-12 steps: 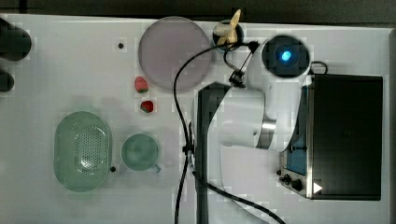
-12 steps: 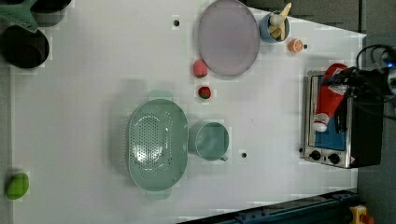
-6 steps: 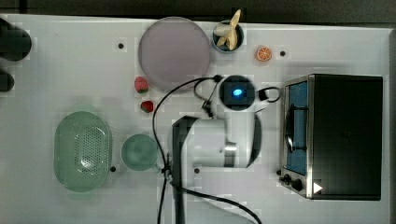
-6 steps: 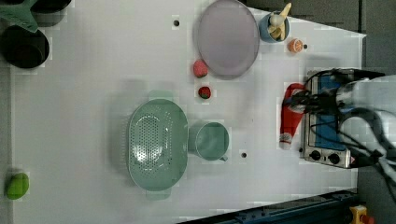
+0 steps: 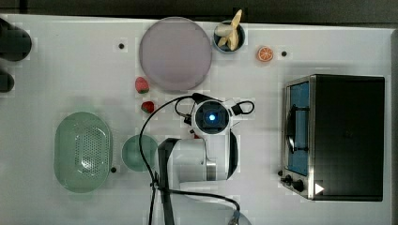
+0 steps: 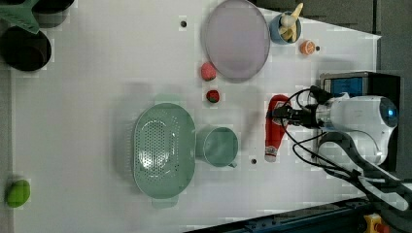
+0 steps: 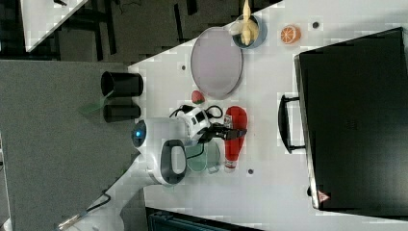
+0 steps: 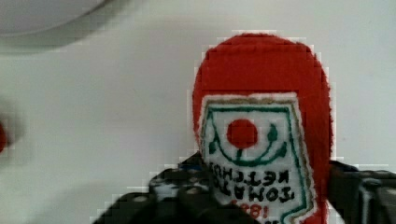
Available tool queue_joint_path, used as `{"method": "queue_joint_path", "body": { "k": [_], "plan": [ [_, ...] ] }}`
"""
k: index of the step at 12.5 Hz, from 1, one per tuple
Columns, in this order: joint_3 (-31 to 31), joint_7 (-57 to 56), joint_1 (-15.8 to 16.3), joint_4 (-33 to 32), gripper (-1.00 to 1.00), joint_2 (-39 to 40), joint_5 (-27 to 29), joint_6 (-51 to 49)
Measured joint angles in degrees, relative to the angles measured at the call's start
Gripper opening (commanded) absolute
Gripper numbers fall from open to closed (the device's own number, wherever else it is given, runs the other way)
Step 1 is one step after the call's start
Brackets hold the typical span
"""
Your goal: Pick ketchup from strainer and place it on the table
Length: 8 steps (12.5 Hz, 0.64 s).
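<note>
Ketchup (image 6: 275, 127) pinched crosswise in gripper (image 6: 282, 114), just beside cup (image 6: 217, 146), clear of strainer (image 6: 163, 150). Risk judged: bottle rolling into cup once released on table (image 6: 87, 102).

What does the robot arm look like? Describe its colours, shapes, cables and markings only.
The arm has rounded glossy white shells with dark grey joint sections. A blue light glows on a round black cap. Black cables loop along it. The gripper is black.

In the top view the arm hid the ketchup (image 6: 275, 127); the wrist view's edge cut off its cap.
</note>
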Motion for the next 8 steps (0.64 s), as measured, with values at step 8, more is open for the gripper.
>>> {"method": "queue_joint_path", "body": {
  "k": [8],
  "plan": [
    [0.09,0.07,-0.31,3.02,1.0,-4.36,-0.47,-1.62]
  ]
}}
